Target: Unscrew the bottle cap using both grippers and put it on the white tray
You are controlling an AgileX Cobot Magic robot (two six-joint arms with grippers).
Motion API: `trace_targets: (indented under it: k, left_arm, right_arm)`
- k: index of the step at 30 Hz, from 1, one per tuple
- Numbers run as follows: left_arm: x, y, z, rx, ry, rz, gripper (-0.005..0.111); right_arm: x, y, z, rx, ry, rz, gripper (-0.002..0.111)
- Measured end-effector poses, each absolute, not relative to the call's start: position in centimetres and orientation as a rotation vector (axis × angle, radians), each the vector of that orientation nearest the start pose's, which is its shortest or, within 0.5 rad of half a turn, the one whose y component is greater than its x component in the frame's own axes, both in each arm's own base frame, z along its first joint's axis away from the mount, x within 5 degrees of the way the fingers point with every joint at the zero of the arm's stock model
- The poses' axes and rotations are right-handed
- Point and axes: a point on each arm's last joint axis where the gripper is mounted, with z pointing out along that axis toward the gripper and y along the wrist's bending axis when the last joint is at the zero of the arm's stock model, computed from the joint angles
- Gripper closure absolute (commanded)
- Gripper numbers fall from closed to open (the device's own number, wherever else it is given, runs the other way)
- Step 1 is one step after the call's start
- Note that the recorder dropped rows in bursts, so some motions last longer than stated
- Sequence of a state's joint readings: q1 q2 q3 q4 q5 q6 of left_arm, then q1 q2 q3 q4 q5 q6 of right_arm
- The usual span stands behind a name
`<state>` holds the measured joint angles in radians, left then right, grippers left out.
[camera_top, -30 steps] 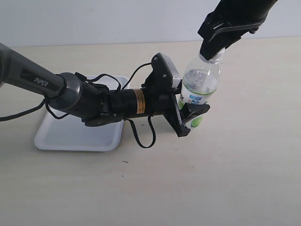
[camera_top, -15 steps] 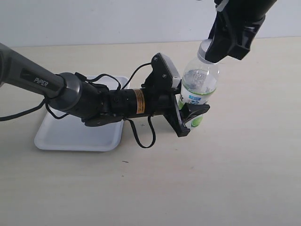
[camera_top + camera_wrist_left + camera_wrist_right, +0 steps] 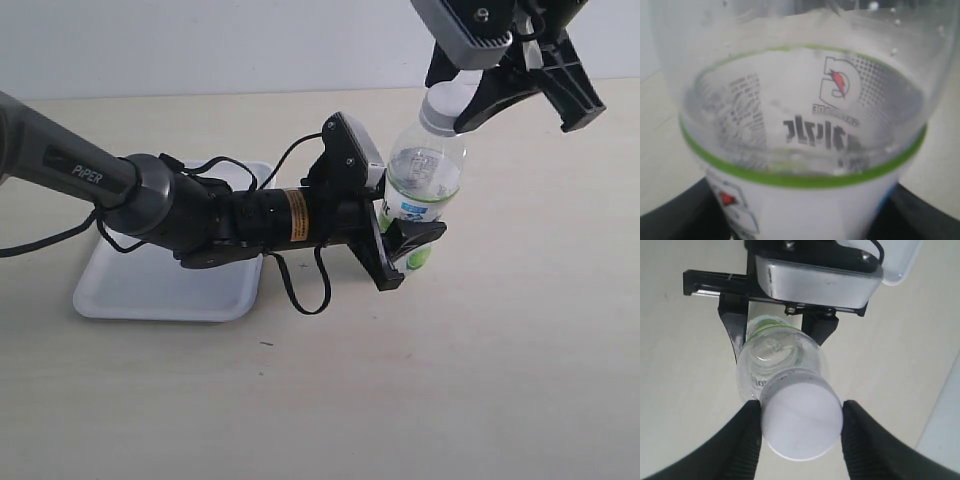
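Note:
The clear bottle (image 3: 427,178) with its white, blue and green label is held above the table, and my left gripper (image 3: 405,240) is shut on its lower, labelled part. In the left wrist view the bottle (image 3: 800,125) fills the frame, with a black finger (image 3: 670,225) at each lower corner. My right gripper (image 3: 455,103) comes from above and is shut on the white bottle cap (image 3: 440,110), which sits on the bottle's neck. The right wrist view shows the bottle cap (image 3: 801,421) pinched between the ribbed fingers (image 3: 740,440). The white tray (image 3: 150,285) lies at the left, partly under the left arm.
The left arm's grey forearm and its looping black cables (image 3: 300,290) stretch across the table from the left, over the tray's far part. A pale wall runs behind the table. Bare tabletop (image 3: 480,380) lies in front of and right of the bottle.
My right gripper has turned about the cap, its body swinging round above the bottle. The bottle and left arm have stayed in place.

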<state>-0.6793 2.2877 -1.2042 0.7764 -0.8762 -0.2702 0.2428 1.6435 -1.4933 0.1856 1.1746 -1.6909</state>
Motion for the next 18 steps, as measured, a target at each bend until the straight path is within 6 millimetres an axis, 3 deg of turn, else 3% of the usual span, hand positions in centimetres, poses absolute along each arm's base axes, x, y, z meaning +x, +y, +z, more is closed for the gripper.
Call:
trace_targets:
  k: [8, 18]
  left_arm:
    - [31.4, -31.63, 9.0, 1.211, 1.45, -0.797, 0.107]
    - [31.4, -31.63, 9.0, 1.204, 1.458, -0.804, 0.107]
  right_arm:
    - [32.78, 9.7, 32.38, -2.481, 1.245, -0.213, 0.108]
    - [32.52, 9.59, 32.89, -2.527, 1.138, -0.258, 0.108]
